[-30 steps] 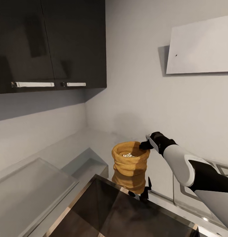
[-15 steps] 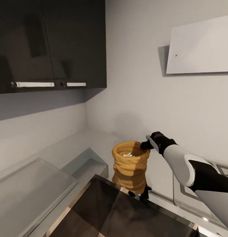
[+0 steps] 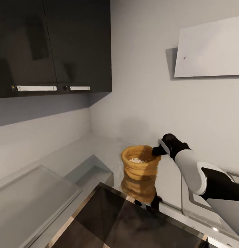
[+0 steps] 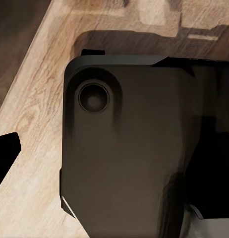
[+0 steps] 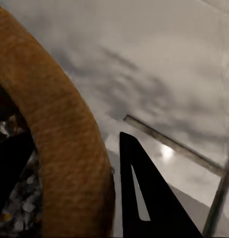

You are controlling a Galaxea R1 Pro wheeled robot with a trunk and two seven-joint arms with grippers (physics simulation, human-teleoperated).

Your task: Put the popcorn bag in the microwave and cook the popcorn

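Above the countertop [image 3: 98,146], the bag [image 3: 140,166] has risen a little and shifted toward the right arm compared with a moment ago, so I judge the lift has begun. The right gripper [image 3: 158,151] is clamped on the bag's rolled rim, one finger [image 5: 144,193] outside, one inside over the kernels.

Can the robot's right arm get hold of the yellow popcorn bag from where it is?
Yes, it looks so. The right gripper is already at the popcorn bag, with one finger inside the rolled rim and the other finger outside it. Nothing stands between them on the countertop.
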